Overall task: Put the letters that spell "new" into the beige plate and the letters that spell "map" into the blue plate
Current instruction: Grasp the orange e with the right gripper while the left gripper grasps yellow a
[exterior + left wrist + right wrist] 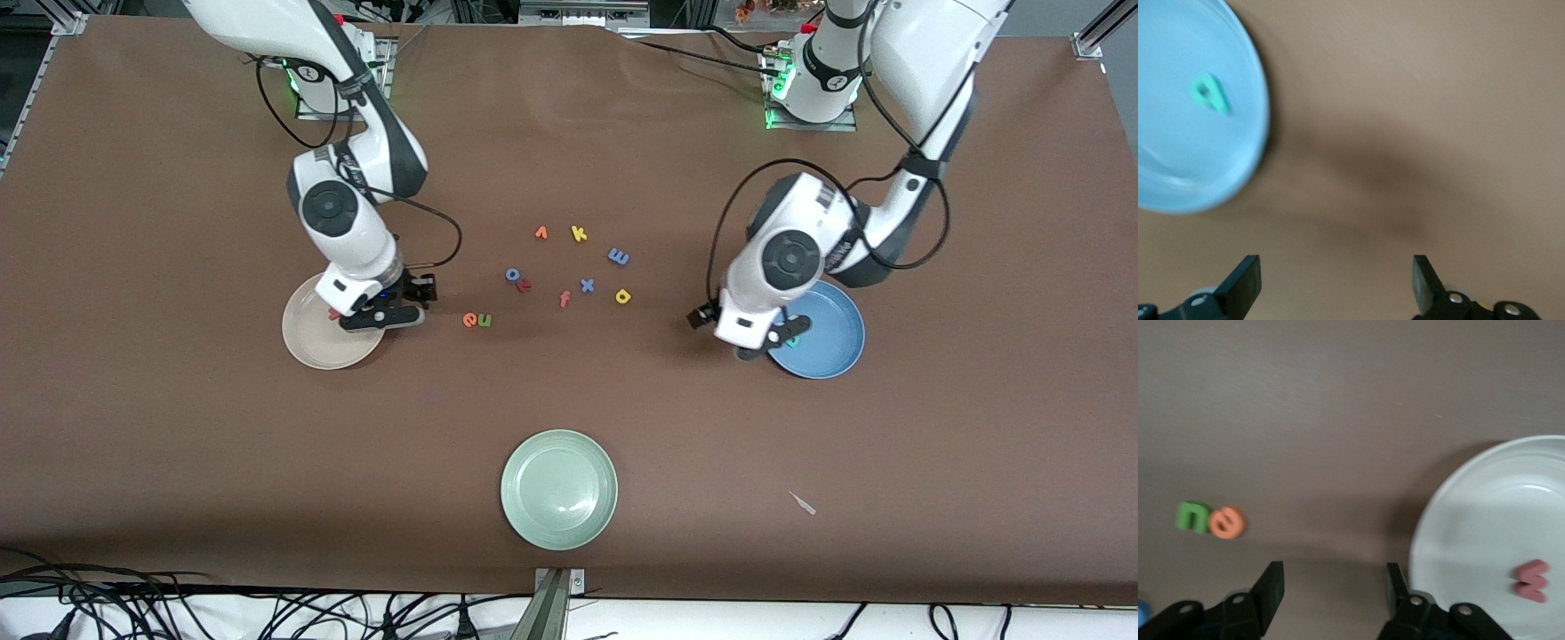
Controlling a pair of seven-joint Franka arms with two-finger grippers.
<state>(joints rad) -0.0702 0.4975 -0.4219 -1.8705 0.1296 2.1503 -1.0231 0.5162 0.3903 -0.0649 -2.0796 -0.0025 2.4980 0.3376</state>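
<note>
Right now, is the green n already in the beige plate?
No. The green n lies on the brown table beside the orange e; only the pinkish-red w is in the beige plate.

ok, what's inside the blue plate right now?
The blue plate holds one letter, the teal p, seen in the left wrist view. From the front, the left hand and its wrist cover part of the plate, so anything under them can't be seen.

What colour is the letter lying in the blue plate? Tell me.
Teal green: the small letter in the blue plate shows best in the left wrist view.
</note>
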